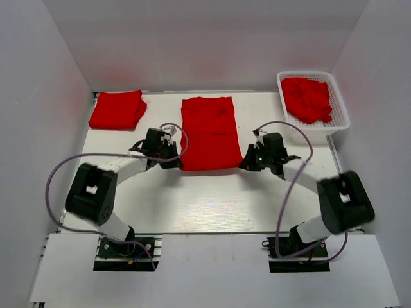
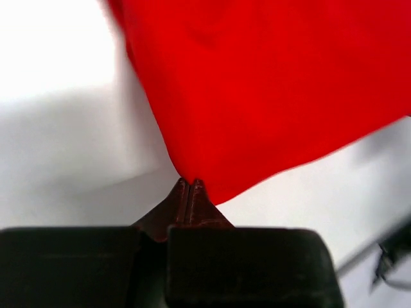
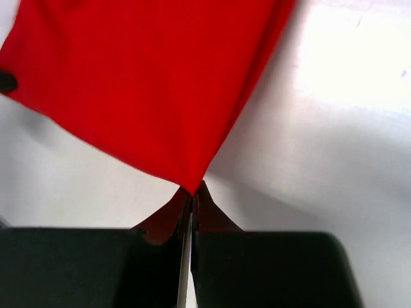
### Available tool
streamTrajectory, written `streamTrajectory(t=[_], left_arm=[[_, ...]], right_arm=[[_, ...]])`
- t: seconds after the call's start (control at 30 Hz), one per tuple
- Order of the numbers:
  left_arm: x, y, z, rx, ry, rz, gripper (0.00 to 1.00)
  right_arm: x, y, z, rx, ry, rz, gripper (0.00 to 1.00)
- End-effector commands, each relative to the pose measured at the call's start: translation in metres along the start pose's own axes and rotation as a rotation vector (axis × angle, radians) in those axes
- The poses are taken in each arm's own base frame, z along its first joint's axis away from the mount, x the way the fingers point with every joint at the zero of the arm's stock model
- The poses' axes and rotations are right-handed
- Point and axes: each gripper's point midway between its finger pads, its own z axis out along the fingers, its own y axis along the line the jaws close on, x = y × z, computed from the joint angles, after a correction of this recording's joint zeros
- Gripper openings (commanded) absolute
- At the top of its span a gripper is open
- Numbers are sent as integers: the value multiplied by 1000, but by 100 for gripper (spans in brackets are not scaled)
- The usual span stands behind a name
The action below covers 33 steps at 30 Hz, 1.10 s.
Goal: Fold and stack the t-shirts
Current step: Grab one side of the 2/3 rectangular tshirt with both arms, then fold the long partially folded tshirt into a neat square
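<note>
Top external has the shirt (image 1: 209, 131) spread out with only its far part on the table (image 1: 212, 199), nearer the far edge, and the left gripper (image 1: 174, 162) is clenched on its near left corner, the right gripper (image 1: 246, 164) pinching the near right corner. Folded shirt (image 1: 117, 110) sits at the far left corner, crumpled shirts (image 1: 308, 99) in the basket (image 1: 340, 123) far right

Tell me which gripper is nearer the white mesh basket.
Right. The right gripper pinches the near right corner of the spread-out t-shirt, short of the basket and to its left. The left gripper pinches the near left corner, farther away.
</note>
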Motion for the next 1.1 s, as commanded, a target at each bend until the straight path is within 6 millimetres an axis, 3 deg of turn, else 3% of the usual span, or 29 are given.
streamTrajectory(t=[0.0, 0.03, 0.07, 0.13, 0.2, 0.27, 0.3, 0.47, 0.6, 0.7, 0.83, 0.87, 0.9, 0.97, 1.0, 1.07], left_arm=[[11, -34, -40, 119, 3, 14, 0], [10, -46, -56, 165, -21, 16, 0], [21, -48, -61, 179, -5, 9, 0], [33, -60, -74, 233, 14, 12, 0], [38, -69, -91, 270, -14, 19, 0], [37, -73, -102, 283, -38, 10, 0], [35, -78, -112, 298, -67, 24, 0], [12, -100, -140, 347, -167, 63, 0], [-7, -102, -139, 318, -189, 67, 0], [-23, -105, -139, 301, -217, 52, 0], [-65, -96, -140, 172, -329, -12, 0], [-68, -90, -134, 139, -320, -33, 0], [-77, -82, -132, 103, -340, -49, 0], [-97, -81, -133, 79, -378, -56, 0], [-102, -70, -121, 24, -370, -72, 0], [-117, -73, -120, 8, -382, -75, 0]], right_arm=[[7, 20, -36, -51, -53, -34, 0], [20, 23, -40, -67, -28, -39, 0], [35, 25, -51, -67, 12, -24, 0], [36, 35, -68, -86, -12, -42, 0], [47, 31, -81, -47, -20, -38, 0], [38, 36, -98, -54, -97, -60, 0], [43, 38, -102, -55, -84, -59, 0], [21, 52, -127, -77, -201, -121, 0], [-3, 60, -131, -75, -234, -151, 0], [-28, 55, -127, -5, -273, -141, 0], [-74, 57, -131, 55, -381, -137, 0], [-81, 58, -131, 66, -399, -136, 0], [-87, 46, -124, 126, -402, -115, 0], [-105, 43, -126, 172, -440, -108, 0], [-109, 41, -124, 187, -442, -108, 0], [-124, 38, -119, 223, -450, -118, 0]])
